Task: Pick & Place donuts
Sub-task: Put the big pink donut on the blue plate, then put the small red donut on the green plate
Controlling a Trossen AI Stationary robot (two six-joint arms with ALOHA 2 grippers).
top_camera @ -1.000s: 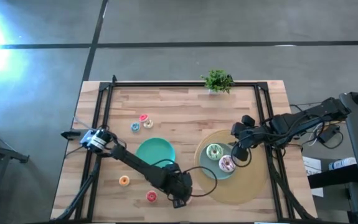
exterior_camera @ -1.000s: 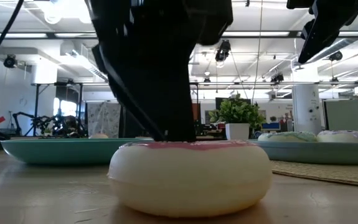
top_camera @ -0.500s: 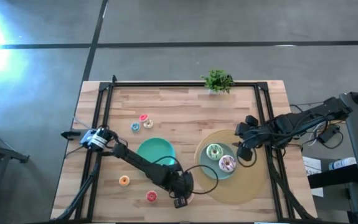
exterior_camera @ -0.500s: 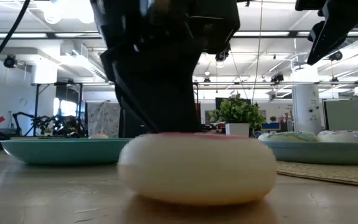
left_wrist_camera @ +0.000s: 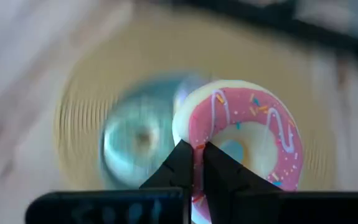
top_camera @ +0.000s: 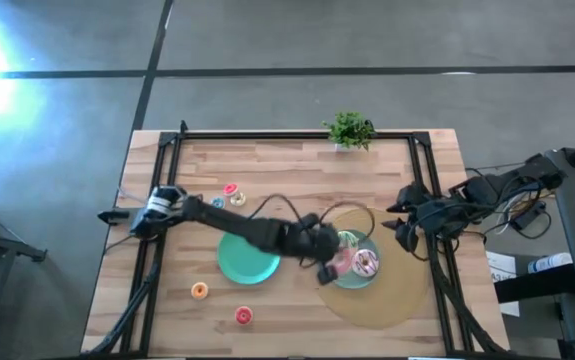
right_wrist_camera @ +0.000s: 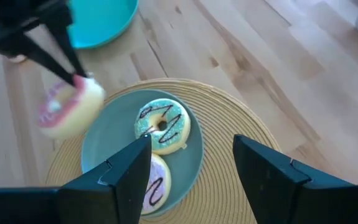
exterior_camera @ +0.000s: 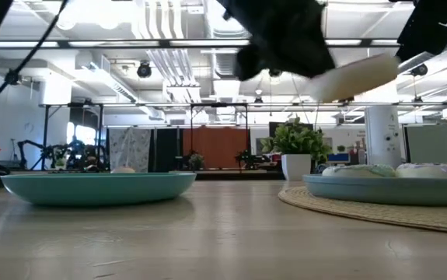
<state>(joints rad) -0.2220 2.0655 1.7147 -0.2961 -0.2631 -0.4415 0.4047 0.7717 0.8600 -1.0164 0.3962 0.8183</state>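
Note:
A pink-iced donut point(left_wrist_camera: 241, 137) hangs in the air with my left gripper point(left_wrist_camera: 195, 155) shut on it. In the high view it is over the near-left part of the teal plate point(top_camera: 339, 278) on the round woven mat point(top_camera: 397, 295). A green-iced donut point(right_wrist_camera: 163, 126) and a white-purple donut point(right_wrist_camera: 150, 186) lie flat on that plate. My right gripper point(right_wrist_camera: 194, 168) stands open above the mat's right side, holding nothing. Tiny donuts lie on the wood: red point(top_camera: 243, 316), orange point(top_camera: 199, 291), and several at the far left point(top_camera: 230, 195). My left gripper pinches the pink donut's ring point(left_wrist_camera: 197, 140) between its two fingertips, at the side nearest the gripper. The fingers point(right_wrist_camera: 73, 74) come slanting down from the table's left. The donut is lifted clear and hangs tilted point(exterior_camera: 355, 74) beyond the fingers, its icing side toward the wrist camera.
A second teal plate point(top_camera: 245, 255) lies on the wood left of the mat, under my left arm. A small potted plant point(top_camera: 349, 130) stands at the far edge. A black frame point(top_camera: 167, 200) runs along the table's sides.
My left gripper has shut on the pink donut near the table's near edge, lifted it clear of the wood, and carried it up and toward the far right, over the plate on the mat. The donut now hangs tilted. My right gripper has drawn back toward the right edge.

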